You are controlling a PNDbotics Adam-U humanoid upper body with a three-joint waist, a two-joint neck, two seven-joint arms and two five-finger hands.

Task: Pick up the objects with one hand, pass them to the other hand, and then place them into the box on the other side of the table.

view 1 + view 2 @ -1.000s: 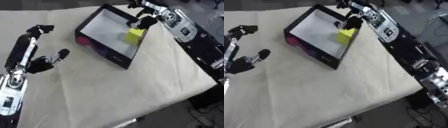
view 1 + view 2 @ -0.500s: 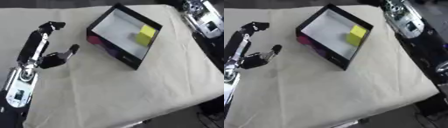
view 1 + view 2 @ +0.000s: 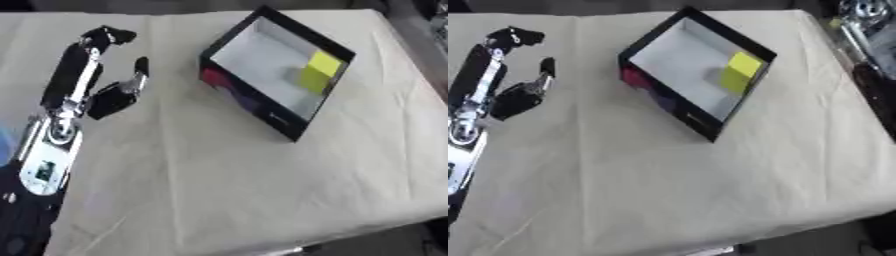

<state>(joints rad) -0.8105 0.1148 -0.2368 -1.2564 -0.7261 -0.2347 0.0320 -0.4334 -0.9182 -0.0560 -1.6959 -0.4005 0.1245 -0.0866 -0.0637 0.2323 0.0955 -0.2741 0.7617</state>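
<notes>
Left hand [image 3: 98, 82] flat over tabletop [image 3: 227, 170], fingers relaxed, thumb spread, holding nothing. Right hand out of view. Yellow block [image 3: 317, 71] inside box [image 3: 254, 102], against right wall.

"What does the robot's left arm [image 3: 52, 145] look like?"

"It is mostly black, with shiny silver parts. There is a round silver joint on it, like a big button. Lower down is a long silver plate with a small dark square on it."

"And its left hand [image 3: 92, 75]?"

"Black and thin, like sticks joined together. A silver strip runs along the long part. The thumb is black too."

"Can you see the right arm [image 3: 866, 30]?"

"Only a bit, at the far edge. It is black with a silver round piece. I can't make out more."
</notes>
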